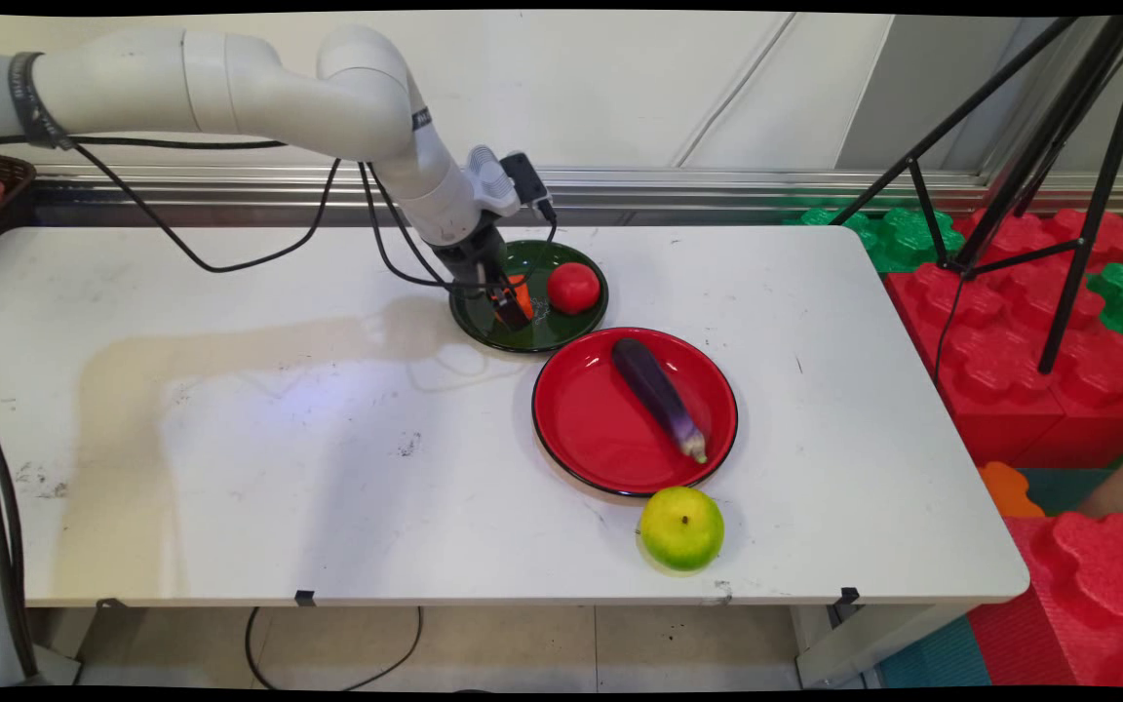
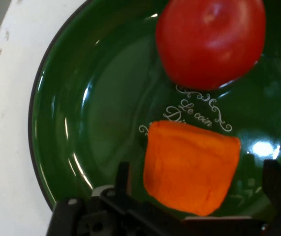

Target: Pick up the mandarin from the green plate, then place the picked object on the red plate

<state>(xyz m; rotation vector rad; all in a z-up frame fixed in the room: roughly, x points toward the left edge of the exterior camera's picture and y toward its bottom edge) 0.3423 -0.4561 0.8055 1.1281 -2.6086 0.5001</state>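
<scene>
An orange block [image 2: 189, 169] on the green plate [image 2: 81, 128] is straddled by the gripper's [image 2: 199, 189] parted fingers; a tomato [image 2: 210, 42] is seen beside it.

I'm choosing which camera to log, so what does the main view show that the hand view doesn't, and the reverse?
Only the main view shows the red plate with the eggplant on it, the green apple beside that plate, and the white table as a whole. Only the hand view shows white lettering on the green plate. Both show the green plate, the tomato, the orange block and the gripper straddling the block, open.
</scene>
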